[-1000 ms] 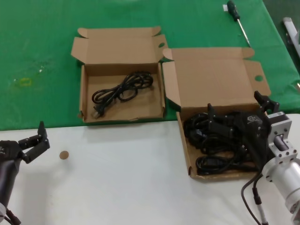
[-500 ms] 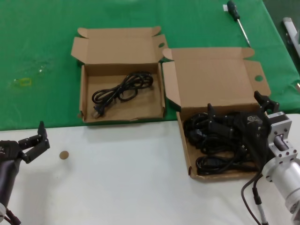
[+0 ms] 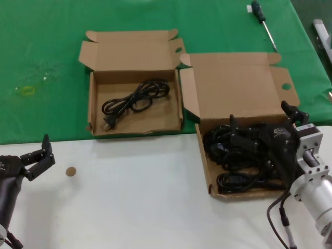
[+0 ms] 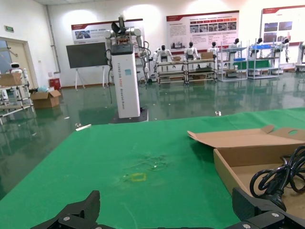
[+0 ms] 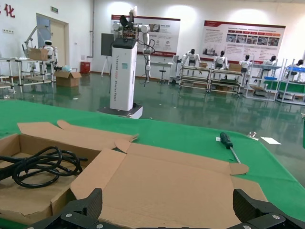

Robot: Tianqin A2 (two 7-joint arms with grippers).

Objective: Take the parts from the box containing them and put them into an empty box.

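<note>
You are dealing with limp rubber cords (image 3: 241, 155): light, floppy, and tangled with one another in the tall-lidded box (image 3: 236, 93) at about 3 o'clock on the bench (image 3: 135, 197). Expect a lifted loop to drag its neighbours, so I would take hold at a bundled run of cable near the top of the heap rather than at a moulded plug, which looks likelier to slip.

Your right end effector (image 3: 262, 122) sits low over that heap with its fingers spread wide, one tip near the box's far-left cords and the other by the right wall; whether it already touches a cord is hard to tell from the head view.

The short-lidded box (image 3: 132, 52) at 11 o'clock is not empty: one coiled cord (image 3: 136, 98) lies across its floor, with plenty of room left around it.

Your left end effector (image 3: 39, 155) waits at 8 o'clock over the white part of the bench, fingers parted and holding nothing.
</note>
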